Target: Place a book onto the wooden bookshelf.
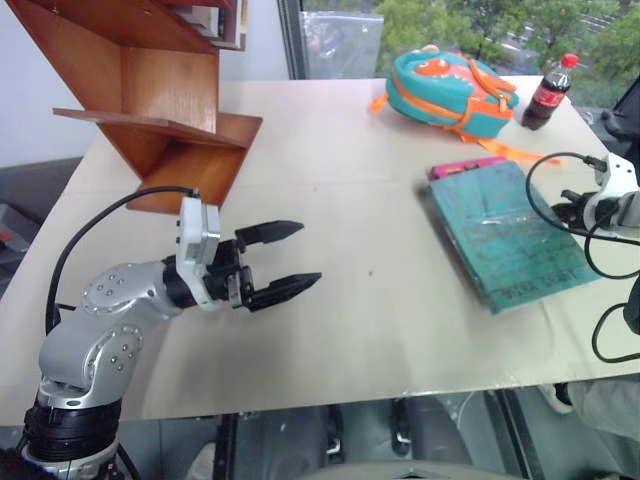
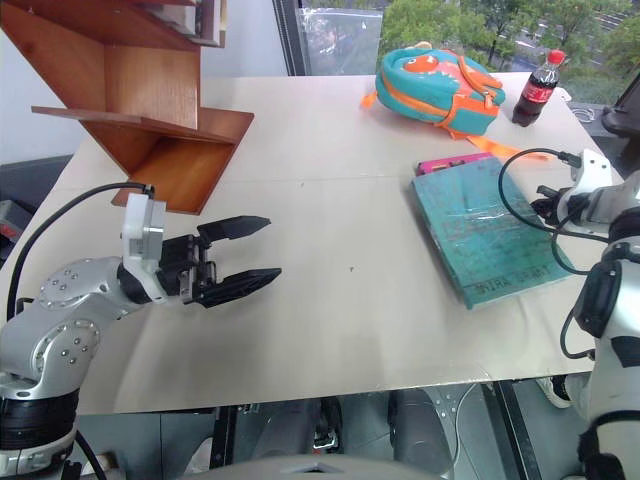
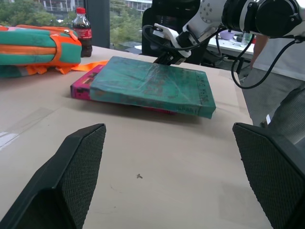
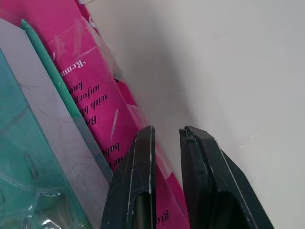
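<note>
The teal book (image 1: 505, 235) lies flat on the table's right side, stacked on a pink book (image 1: 455, 166) whose edge pokes out at the far end. My right gripper (image 4: 167, 130) is shut with nothing between its fingers, its tips low at the stack's right edge beside the pink book (image 4: 90, 95). It also appears at that edge in the left wrist view, as the right gripper (image 3: 167, 57). My left gripper (image 1: 305, 255) hovers open over the table's left half, pointing toward the book (image 3: 152, 83). The wooden bookshelf (image 1: 150, 100) stands at the far left corner.
A teal and orange backpack (image 1: 450, 90) lies at the table's far side, with an orange strap reaching toward the books. A cola bottle (image 1: 548, 95) stands to its right. The beige table (image 1: 350, 320) has its front edge close to me. A window runs behind.
</note>
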Action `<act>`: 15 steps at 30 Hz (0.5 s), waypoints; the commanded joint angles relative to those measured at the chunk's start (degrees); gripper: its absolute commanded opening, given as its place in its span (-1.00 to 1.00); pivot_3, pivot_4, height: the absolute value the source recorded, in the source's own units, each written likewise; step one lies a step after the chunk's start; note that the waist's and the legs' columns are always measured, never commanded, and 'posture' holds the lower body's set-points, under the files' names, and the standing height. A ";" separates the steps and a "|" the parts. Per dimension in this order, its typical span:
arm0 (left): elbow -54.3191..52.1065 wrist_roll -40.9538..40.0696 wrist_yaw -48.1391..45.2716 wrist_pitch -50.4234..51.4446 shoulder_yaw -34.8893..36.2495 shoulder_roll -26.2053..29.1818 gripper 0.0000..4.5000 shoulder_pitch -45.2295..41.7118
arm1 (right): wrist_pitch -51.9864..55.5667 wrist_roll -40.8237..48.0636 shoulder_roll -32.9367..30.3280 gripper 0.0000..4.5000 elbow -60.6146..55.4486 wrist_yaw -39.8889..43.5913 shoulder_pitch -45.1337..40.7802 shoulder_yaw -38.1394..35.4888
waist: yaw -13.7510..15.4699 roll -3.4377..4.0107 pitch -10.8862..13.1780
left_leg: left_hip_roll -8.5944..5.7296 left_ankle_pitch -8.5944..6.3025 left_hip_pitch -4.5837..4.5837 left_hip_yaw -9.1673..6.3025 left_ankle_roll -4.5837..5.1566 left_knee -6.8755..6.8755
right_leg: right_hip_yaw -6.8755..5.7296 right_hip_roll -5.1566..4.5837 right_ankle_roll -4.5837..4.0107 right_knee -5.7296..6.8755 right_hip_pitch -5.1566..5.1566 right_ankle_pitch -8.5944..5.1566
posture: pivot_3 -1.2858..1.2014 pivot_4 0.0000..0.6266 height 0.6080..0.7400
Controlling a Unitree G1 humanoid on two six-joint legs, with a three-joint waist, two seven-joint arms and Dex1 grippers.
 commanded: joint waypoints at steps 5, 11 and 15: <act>0.96 -0.54 -2.09 -1.84 0.73 -0.05 1.00 -0.28 | 2.26 1.15 1.41 -0.62 -12.73 0.59 4.69 -0.63 | 0.21 0.01 0.00 | 0.00 0.00 -0.02 0.00 0.00 0.00 | -0.02 -0.02 0.00 0.03 -0.02 0.00 | 0.03 -0.52 1.00; 2.40 -0.10 -3.55 -3.08 0.35 -0.41 1.00 -0.13 | 2.53 4.10 -5.26 -0.62 -46.55 3.87 22.64 -3.94 | 1.97 0.35 0.17 | -0.09 0.00 -0.20 -0.06 0.00 -0.04 | -0.13 -0.14 0.02 -0.07 -0.10 -0.01 | 0.03 -0.52 1.00; 3.19 0.46 -3.72 -3.36 -0.92 -1.07 1.00 -1.29 | 10.57 7.77 -10.63 -0.62 -68.54 6.23 36.94 -9.39 | 1.94 0.44 0.18 | -0.07 0.00 -0.14 -0.12 0.00 -0.10 | -0.20 -0.10 0.04 -0.05 -0.06 -0.03 | 0.03 -0.52 1.00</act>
